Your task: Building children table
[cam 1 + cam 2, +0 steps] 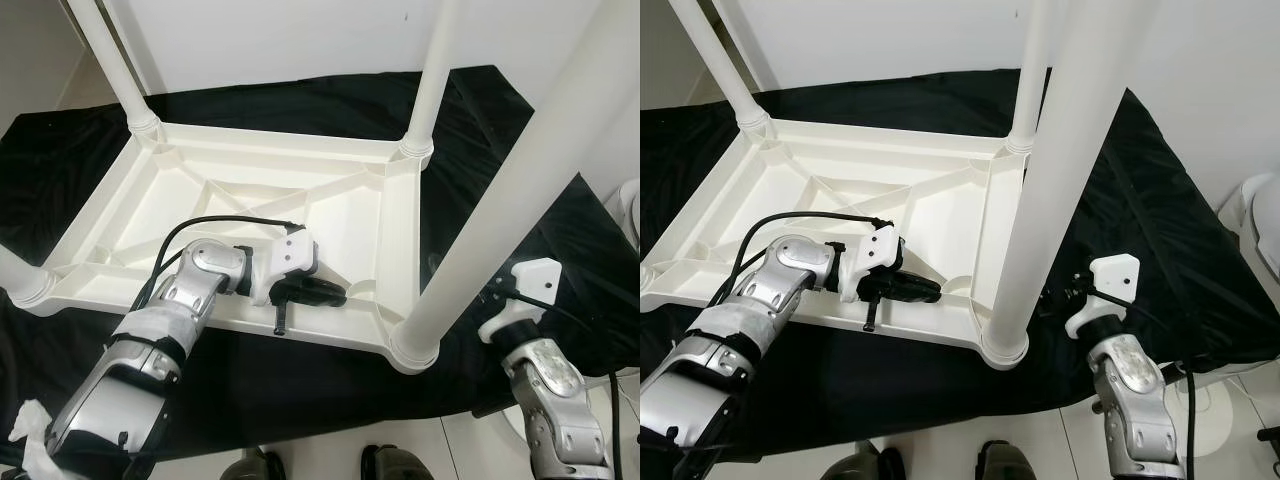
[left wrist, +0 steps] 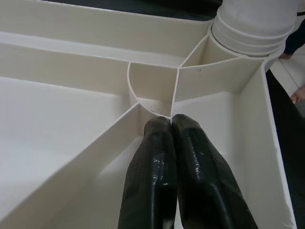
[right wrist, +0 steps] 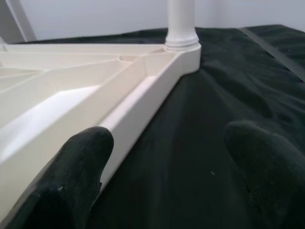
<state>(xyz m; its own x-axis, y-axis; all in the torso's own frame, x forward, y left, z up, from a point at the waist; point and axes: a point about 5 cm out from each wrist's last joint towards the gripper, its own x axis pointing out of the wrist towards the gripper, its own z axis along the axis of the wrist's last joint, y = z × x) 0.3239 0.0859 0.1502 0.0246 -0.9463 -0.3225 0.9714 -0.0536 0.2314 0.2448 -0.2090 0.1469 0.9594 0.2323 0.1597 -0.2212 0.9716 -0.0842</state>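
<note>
1. The white plastic table (image 1: pixel 250 215) lies upside down on a black cloth (image 1: pixel 300 375), ribbed underside facing up, with four legs standing up out of its corners.
2. The near right leg (image 1: pixel 500 195) rises tall from its corner socket (it looks huge because it's so close to the head camera). The far right leg (image 1: pixel 432 75) and the far left leg (image 1: pixel 115 60) stand in the back corners, and the near left leg (image 1: pixel 15 275) barely pokes in at the edge.
3. The left gripper (image 1: pixel 338 294) reaches over the near rim into the underside, close to the near right corner. Its two black fingers (image 2: pixel 152 181) are pressed together with nothing between them, tips right at the spot where the ribs meet near that leg's socket.
4. The right gripper (image 3: pixel 171 157) sits low over the cloth just outside the table's right edge, near the near right leg. Its fingers are spread wide apart, one beside the rim and one out over the cloth, holding nothing.
5. A white wall (image 1: pixel 300 35) is behind the table, and pale floor (image 1: pixel 440 450) shows at the near edge of the cloth.
</note>
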